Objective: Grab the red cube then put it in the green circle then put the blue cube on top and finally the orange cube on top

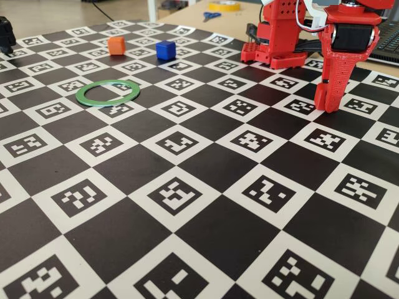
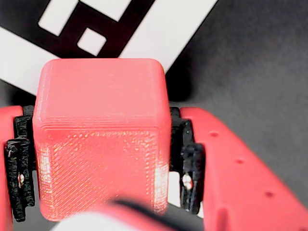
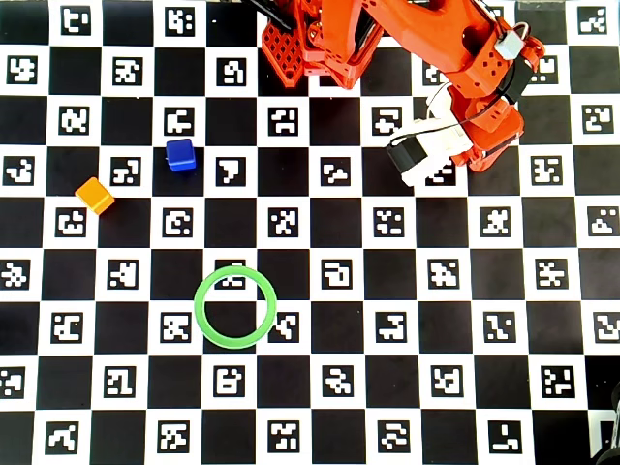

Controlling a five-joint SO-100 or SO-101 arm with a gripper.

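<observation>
Here, wrist view: gripper (image 2: 103, 192) clamped on red cube (image 2: 101, 139), black pads (image 2: 190, 168) pressed against both its sides, checkered marker mat (image 2: 144, 29) beneath. Fixed view: gripper (image 1: 328, 103) down at mat, right side, cube hidden. Overhead view: green circle (image 3: 201, 320) empty, centre-left; blue cube (image 3: 180, 154) and orange cube (image 3: 95, 195) above and left of it, apart from each other.

The red cube (image 2: 101, 139) between the pincer (image 2: 103, 163) fingers looks like matt plastic with fine printed ridges; the fingers' red plastic is smoother, their black pads (image 2: 190, 163) rough.
</observation>
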